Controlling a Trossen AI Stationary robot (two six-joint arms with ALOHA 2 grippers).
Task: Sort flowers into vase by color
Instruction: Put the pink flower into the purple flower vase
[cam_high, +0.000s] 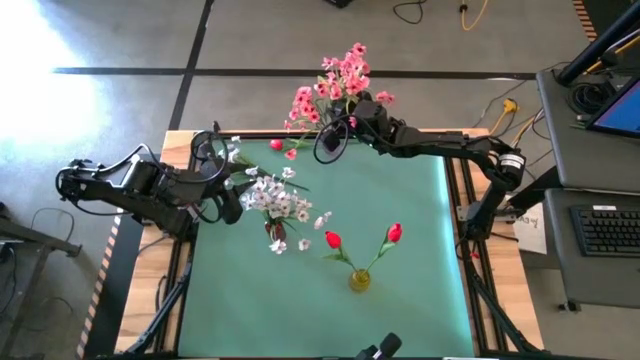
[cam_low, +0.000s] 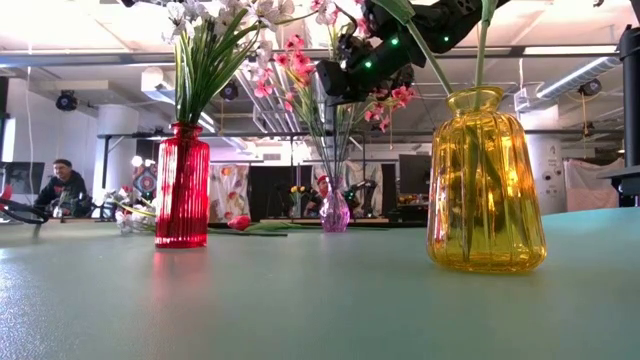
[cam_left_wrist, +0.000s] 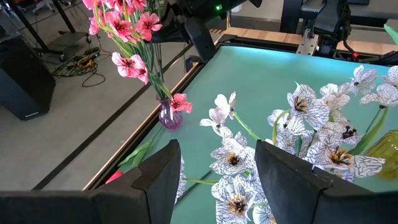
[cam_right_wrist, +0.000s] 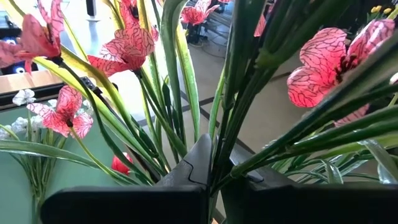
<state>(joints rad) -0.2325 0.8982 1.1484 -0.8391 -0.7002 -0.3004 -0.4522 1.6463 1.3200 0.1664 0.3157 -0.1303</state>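
From above, the green worktop (cam_high: 400, 240) carries three bunches. The pink flowers (cam_high: 335, 85) stand at the far edge near its middle, their heads spreading out past that edge over the floor. The white flowers (cam_high: 280, 200) rise left of centre, and the two red buds (cam_high: 362, 238) fork out of a yellow vase (cam_high: 359, 280) toward the near edge. The right gripper (cam_high: 345, 125) reaches along the far edge into the pink stems; the left gripper (cam_high: 232, 200) sits at the left side just beside the white blossoms. The right edge of the worktop and the near corners lie open.

At table height, a red vase (cam_low: 182, 186) holds the white sprays upright, the yellow vase (cam_low: 486, 182) stands nearest, and a small purple vase (cam_low: 334, 212) farther back holds the pink stems — the vases are hard to make out from above. A red bud (cam_low: 239, 222) lies flat on the worktop between the red and purple vases. A person (cam_low: 63, 190) sits in the room behind.

The left wrist view shows the left gripper's fingers (cam_left_wrist: 160, 180) spread apart with nothing between them, white blossoms just ahead.

The right wrist view shows the right gripper's fingers (cam_right_wrist: 199, 163) pressed together on the pink flowers' green stems, which run roughly upright — long axis vertical, leaning slightly.
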